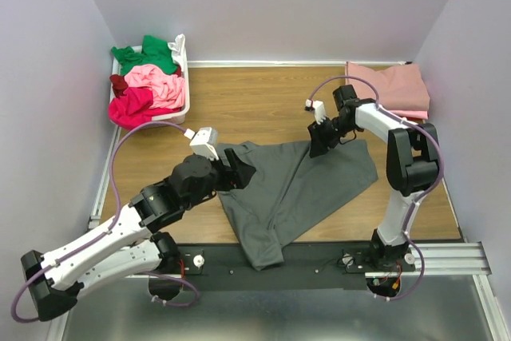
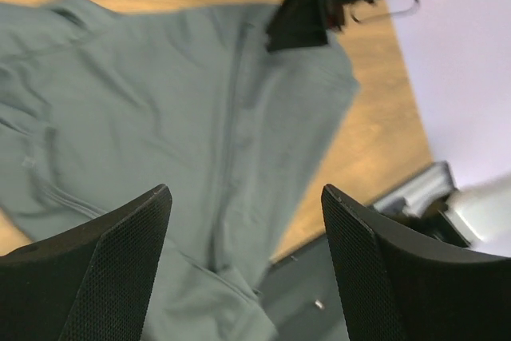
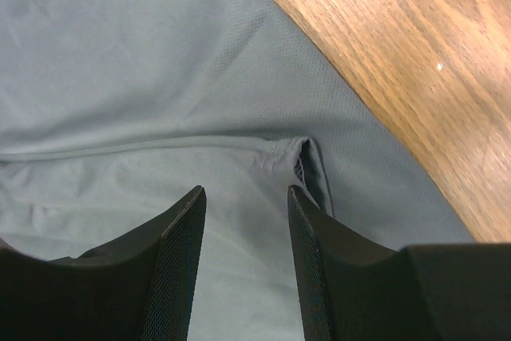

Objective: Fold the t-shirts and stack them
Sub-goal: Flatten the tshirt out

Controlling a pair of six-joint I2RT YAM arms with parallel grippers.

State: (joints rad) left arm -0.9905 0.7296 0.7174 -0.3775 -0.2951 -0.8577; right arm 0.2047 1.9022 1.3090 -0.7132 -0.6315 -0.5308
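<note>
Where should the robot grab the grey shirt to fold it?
Probably the puckered hem fold near its edge, pinching down from above. The grey shirt lies flat on the table, and only that ridge stands up. The right gripper hovers there, open.

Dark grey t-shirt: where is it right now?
In the top view the dark grey t-shirt lies spread mid-table between the left gripper and right gripper, one end hanging over the near edge.

Left arm (image 1: 120, 237) stretched low, reaching forward-right. Left gripper (image 2: 245, 193): fingers spread wide. Right arm (image 1: 403, 161) elbow folded, forearm reaching left. Right gripper (image 3: 246, 193) pointed down, fingers narrowly apart, gap between tips.
</note>
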